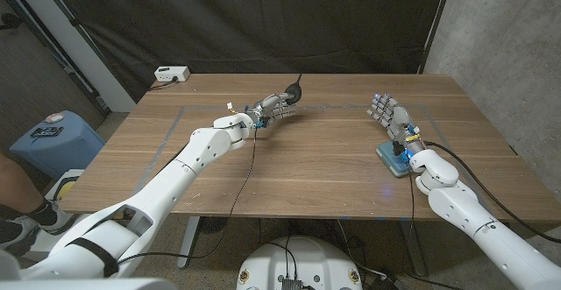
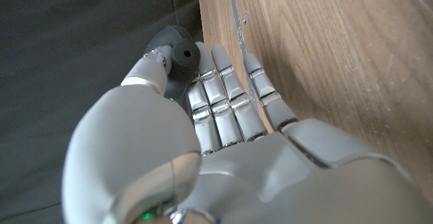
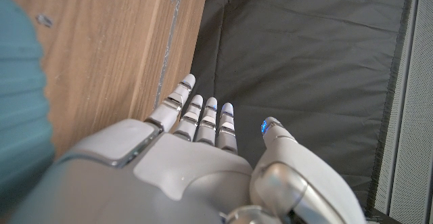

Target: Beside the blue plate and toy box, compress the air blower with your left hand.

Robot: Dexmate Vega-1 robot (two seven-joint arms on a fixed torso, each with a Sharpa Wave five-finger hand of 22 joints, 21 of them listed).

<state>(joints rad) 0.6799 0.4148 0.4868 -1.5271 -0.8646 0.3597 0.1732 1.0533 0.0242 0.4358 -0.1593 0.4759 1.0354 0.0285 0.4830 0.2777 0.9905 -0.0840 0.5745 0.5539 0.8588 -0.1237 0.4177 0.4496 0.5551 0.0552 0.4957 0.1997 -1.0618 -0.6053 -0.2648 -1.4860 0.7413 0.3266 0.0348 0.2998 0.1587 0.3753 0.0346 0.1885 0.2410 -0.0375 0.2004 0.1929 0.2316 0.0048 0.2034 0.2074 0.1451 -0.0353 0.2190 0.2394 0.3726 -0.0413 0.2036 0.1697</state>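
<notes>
A black air blower (image 1: 292, 95) with a thin nozzle pointing up is at the far middle of the wooden table (image 1: 324, 172). My left hand (image 1: 273, 109) grips its bulb. In the left wrist view the blower (image 2: 178, 56) sits between the thumb and the straight fingers (image 2: 223, 95) of my left hand (image 2: 203, 143). My right hand (image 1: 390, 115) is raised at the right of the table with its fingers apart, holding nothing; the right wrist view shows this hand (image 3: 203, 163) the same way. A flat blue object (image 1: 392, 161) lies under the right wrist.
A white power strip (image 1: 171, 74) lies at the table's far left corner. On the floor to the left stands a blue water jug (image 1: 54, 137), and a person's leg (image 1: 16, 194) is at the left edge. Faint tape lines (image 1: 175, 119) mark the tabletop. Black curtain hangs behind.
</notes>
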